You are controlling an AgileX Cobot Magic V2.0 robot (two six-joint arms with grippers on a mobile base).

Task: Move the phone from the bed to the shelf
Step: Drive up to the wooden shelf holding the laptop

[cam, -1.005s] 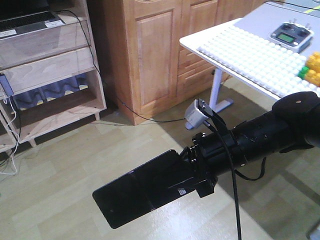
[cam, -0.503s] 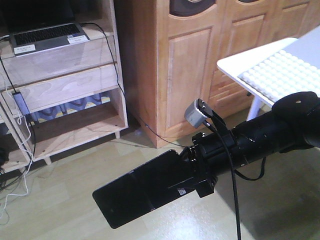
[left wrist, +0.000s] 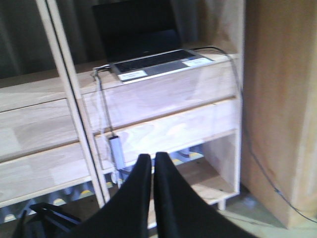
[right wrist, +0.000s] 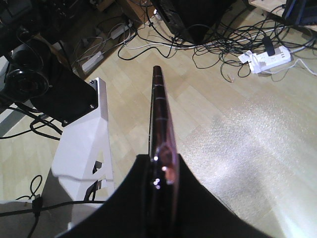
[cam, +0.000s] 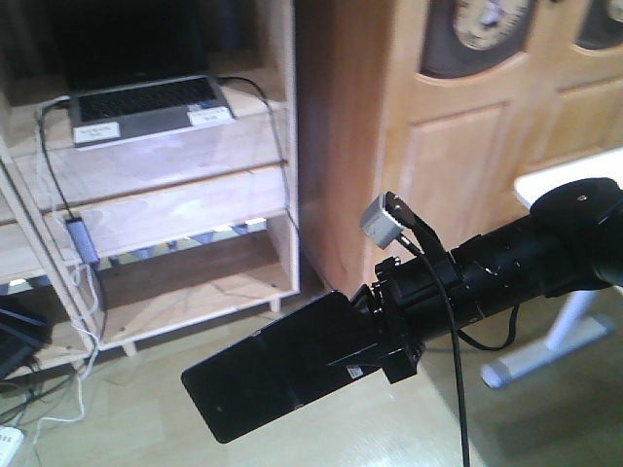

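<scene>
Right end effector [cam: 378, 342] clamped on one end of the phone [cam: 268, 379], slab sticking way out in mid-air over the floor [cam: 107, 428], out in front of the shelf [cam: 185, 209] with the grey laptop [cam: 146, 102] up top; left end effector [left wrist: 152, 161] squeezed together on nothing, aimed at that shelf.

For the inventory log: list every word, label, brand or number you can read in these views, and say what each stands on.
No text reads clearly in any view.
White labels at the front edge of the laptop: dark print, too blurred to read.
Small sticker on the phone: too small to read.
</scene>
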